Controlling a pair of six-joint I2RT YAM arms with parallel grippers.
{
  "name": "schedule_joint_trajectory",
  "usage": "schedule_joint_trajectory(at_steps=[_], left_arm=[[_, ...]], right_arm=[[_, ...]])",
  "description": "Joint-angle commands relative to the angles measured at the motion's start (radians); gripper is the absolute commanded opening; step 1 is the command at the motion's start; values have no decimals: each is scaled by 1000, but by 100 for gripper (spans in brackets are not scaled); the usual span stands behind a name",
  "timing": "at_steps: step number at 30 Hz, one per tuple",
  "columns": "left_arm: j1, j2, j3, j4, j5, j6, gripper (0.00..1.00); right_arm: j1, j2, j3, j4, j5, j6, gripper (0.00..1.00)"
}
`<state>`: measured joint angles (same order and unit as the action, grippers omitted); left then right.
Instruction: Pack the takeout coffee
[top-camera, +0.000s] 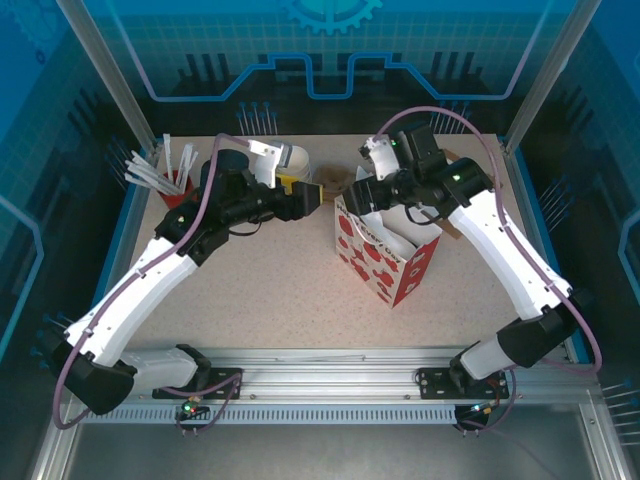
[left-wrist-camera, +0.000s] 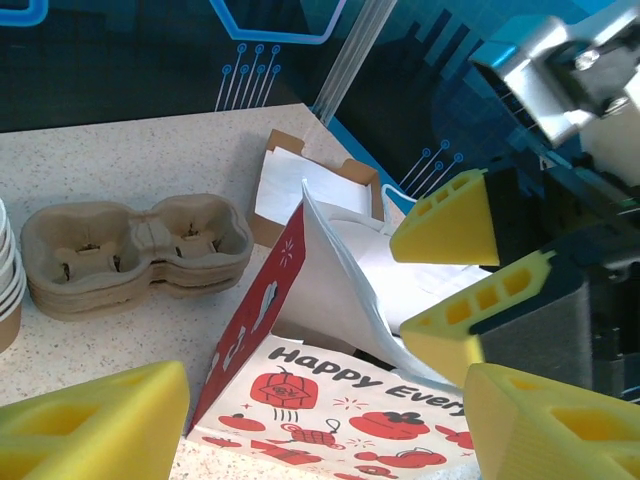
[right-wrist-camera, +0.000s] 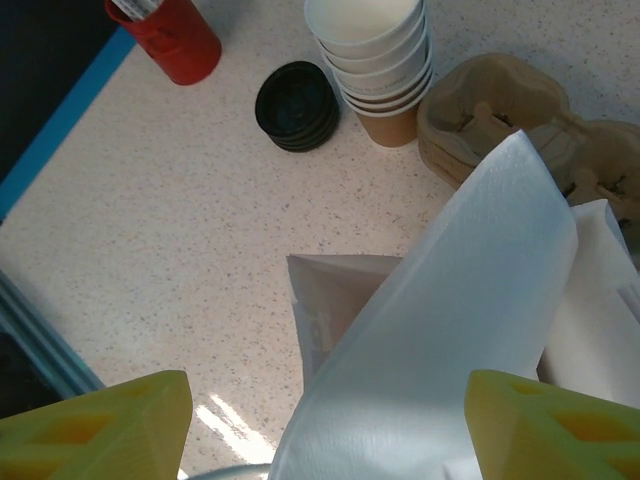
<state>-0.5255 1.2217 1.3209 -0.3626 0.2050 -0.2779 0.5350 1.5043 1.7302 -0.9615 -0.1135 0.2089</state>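
The red-and-white paper bag (top-camera: 385, 262) stood upright near the middle of the table (top-camera: 270, 295) with its mouth turned up, and both arms met at its upper far corner. The right gripper (left-wrist-camera: 452, 270) hung over the open mouth with its yellow fingers spread wide and nothing pinched. The bag's white inner lip rose between them unclamped, a pose that suited either a drop into the bag or a reach for its rim. The left gripper (top-camera: 312, 196) hovered just beside the bag's left edge, also spread and empty. It was aimed at the lip, most likely so that it could steady or hold the mouth wide while the other arm worked above it. The takeout coffee could not be placed with any certainty. The bag's walls hid its inside, so the lidded cup may have sat down there, but that was only a guess. The supplies sat at the far side of the table, behind the bag and apart from the work. These were the stack of lidless cups (right-wrist-camera: 375, 60), the black lids (right-wrist-camera: 297, 105) just beside it, the pulp cup carriers (left-wrist-camera: 135, 250) and a red holder (right-wrist-camera: 170, 35). None of them was touched.
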Motion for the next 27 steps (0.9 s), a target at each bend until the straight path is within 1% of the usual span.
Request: schedule_joint_trajectory(at_steps=[1, 8, 10, 15, 18, 24, 27], left_arm=[[5, -26, -12, -11, -22, 29, 74], [5, -32, -12, -10, -21, 31, 74], [5, -33, -14, -11, -22, 31, 74], [6, -35, -14, -10, -21, 31, 74], [7, -37, -19, -10, -21, 31, 74], [8, -38, -25, -10, -19, 31, 75], [8, -37, -24, -9, -21, 32, 75]], right_arm=[[23, 30, 42, -55, 89, 3, 73], [25, 62, 42, -76, 120, -7, 64], [26, 59, 36, -82, 133, -11, 60], [0, 16, -12, -82, 129, -19, 44], [-20, -9, -52, -80, 113, -24, 38], [-52, -40, -143, -68, 91, -25, 32], [-58, -52, -139, -68, 73, -26, 33]])
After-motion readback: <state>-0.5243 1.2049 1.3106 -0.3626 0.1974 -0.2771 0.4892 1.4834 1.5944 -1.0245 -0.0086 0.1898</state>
